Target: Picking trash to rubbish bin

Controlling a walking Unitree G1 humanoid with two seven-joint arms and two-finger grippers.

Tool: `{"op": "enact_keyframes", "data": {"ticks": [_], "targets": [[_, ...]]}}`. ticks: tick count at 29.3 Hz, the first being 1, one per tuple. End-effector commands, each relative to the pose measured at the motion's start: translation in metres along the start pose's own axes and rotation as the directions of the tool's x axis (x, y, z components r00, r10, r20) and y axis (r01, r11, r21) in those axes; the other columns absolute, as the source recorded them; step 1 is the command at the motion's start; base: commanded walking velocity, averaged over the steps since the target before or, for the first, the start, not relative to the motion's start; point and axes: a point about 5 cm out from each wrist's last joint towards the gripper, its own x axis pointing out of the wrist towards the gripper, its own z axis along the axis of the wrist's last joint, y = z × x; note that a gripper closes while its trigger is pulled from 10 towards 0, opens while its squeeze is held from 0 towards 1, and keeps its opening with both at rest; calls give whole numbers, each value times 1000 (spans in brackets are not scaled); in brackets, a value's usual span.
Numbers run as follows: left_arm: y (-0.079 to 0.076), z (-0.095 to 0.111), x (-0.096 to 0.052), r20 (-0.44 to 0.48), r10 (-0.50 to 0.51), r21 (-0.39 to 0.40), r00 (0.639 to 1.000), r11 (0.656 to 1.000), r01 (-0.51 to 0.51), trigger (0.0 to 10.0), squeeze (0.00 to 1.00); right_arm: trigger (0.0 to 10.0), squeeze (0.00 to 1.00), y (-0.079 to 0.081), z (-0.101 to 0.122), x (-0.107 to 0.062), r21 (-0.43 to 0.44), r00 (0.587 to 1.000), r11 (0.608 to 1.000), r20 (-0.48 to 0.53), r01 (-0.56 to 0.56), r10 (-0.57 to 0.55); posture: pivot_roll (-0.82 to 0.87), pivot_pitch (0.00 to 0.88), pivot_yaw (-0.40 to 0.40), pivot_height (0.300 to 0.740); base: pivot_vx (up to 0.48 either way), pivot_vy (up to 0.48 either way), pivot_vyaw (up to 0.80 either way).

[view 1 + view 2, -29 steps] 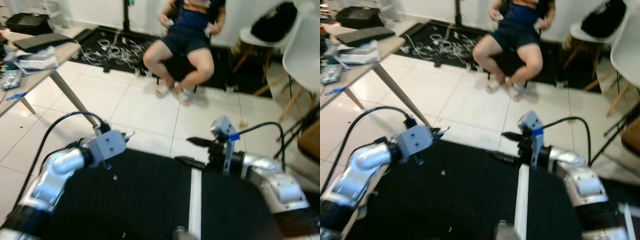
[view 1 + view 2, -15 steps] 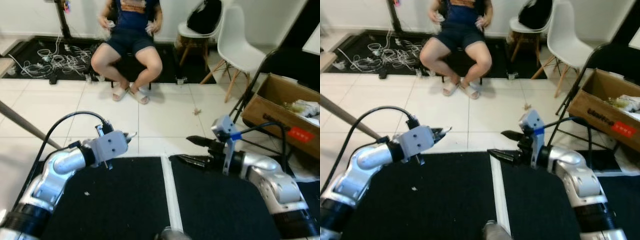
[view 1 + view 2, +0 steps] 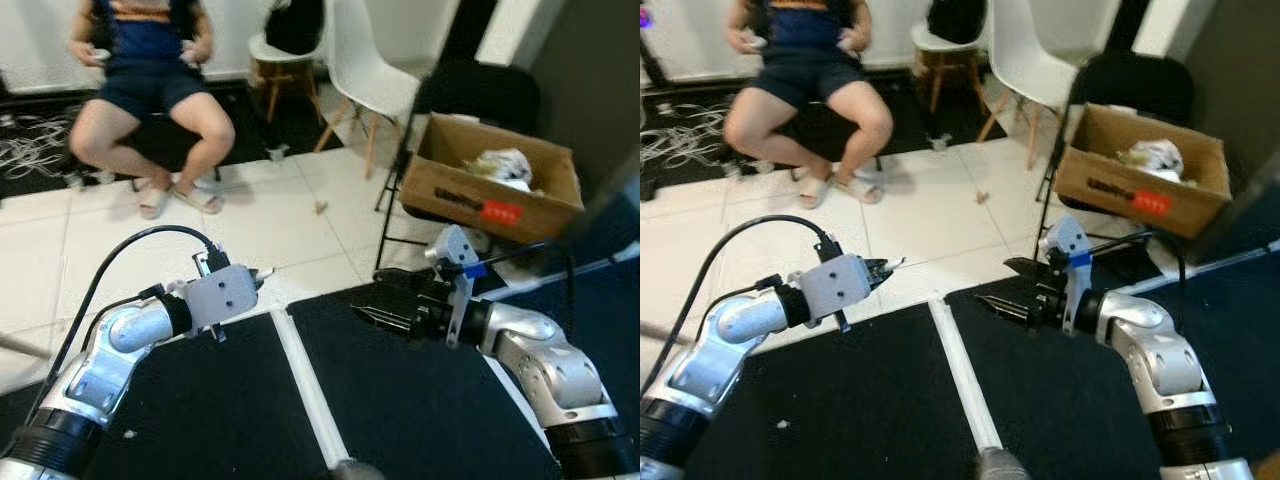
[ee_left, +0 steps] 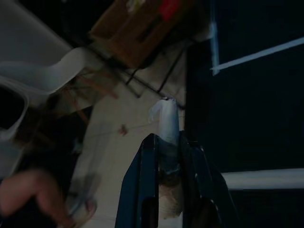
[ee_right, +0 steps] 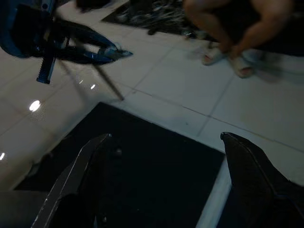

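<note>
My left gripper (image 3: 258,275) is held out over the tiled floor and is shut on a small white scrap of trash (image 4: 164,124), which sticks out past its fingertips (image 4: 150,142). Across from it my right gripper (image 3: 1002,285) stands open above the black mat, with nothing between its wide-spread fingers (image 5: 95,152). An open cardboard box (image 3: 490,178) with crumpled white rubbish inside rests on a black chair at the right, beyond the right gripper. A tiny brown scrap (image 3: 320,208) lies on the tiles ahead.
A person (image 3: 150,70) sits on a chair at the back left, feet on the tiles. White chairs (image 3: 365,60) stand at the back. Black mats (image 3: 420,400) split by a white strip (image 3: 300,380) lie under both arms. Cables lie at the far left.
The whole view has swung to the right: the table top has slid out, and the cardboard box has come in. Both arms keep their pose; the left still holds the scrap.
</note>
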Motion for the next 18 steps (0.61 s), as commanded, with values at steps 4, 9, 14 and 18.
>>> {"op": "enact_keyframes", "data": {"ticks": [4,9,14,18], "targets": [[-1,0,0,1,-9,6,1000,1000,9,10000,0,10000,0,-1,0,-1,5,1000,1000,-7,11,-11,-4,0,-3,740,0,0,-800],[-1,0,1,0,-2,7,1000,1000,2,10000,0,10000,0,-2,0,0,5,1000,1000,-4,14,-14,-4,0,-3,740,0,0,-800],[1,0,1,3,12,0,1000,1000,-12,10000,0,10000,0,-2,2,1,4,1000,1000,2,17,-17,-3,0,-5,740,0,0,-800],[2,1,1,3,17,-1,1000,1000,-17,10000,0,10000,0,-3,4,2,-1,1000,1000,14,25,-25,-3,0,-5,740,0,0,-800]]}}
